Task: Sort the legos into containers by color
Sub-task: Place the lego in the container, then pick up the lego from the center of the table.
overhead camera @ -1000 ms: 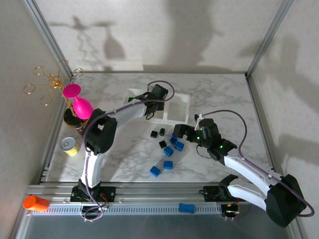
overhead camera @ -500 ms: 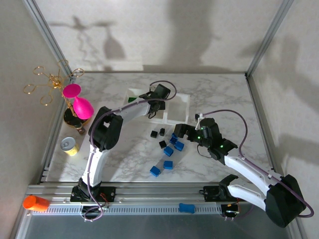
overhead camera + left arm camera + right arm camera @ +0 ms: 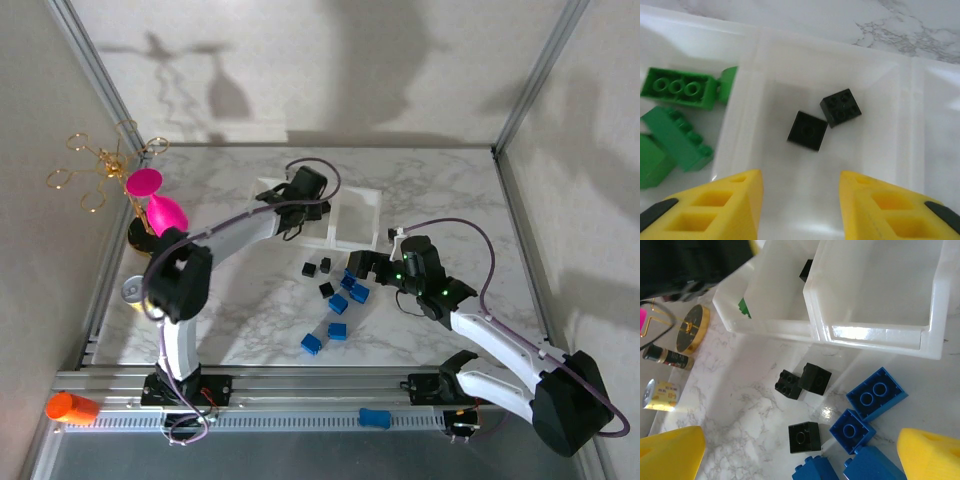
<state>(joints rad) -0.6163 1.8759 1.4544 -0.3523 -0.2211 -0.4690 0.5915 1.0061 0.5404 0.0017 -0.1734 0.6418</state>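
My left gripper (image 3: 799, 175) gapes empty above the middle compartment (image 3: 875, 150), its walls clear of both fingers (image 3: 730, 200); my right gripper (image 3: 801, 432) is spread wide.

That was a robotics lab cell: two robot arms (image 3: 490, 340) bolted to an aluminium rail (image 3: 300, 383) at a marble-patterned bench (image 3: 440, 180), boxed by metal posts (image 3: 90, 60) and plain white walls (image 3: 330, 70).

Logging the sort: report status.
Left gripper open over middle compartment of translucent white plastic tray, two black bricks inside. Right gripper open above loose blue and black bricks. Left arm over tray may block drops.
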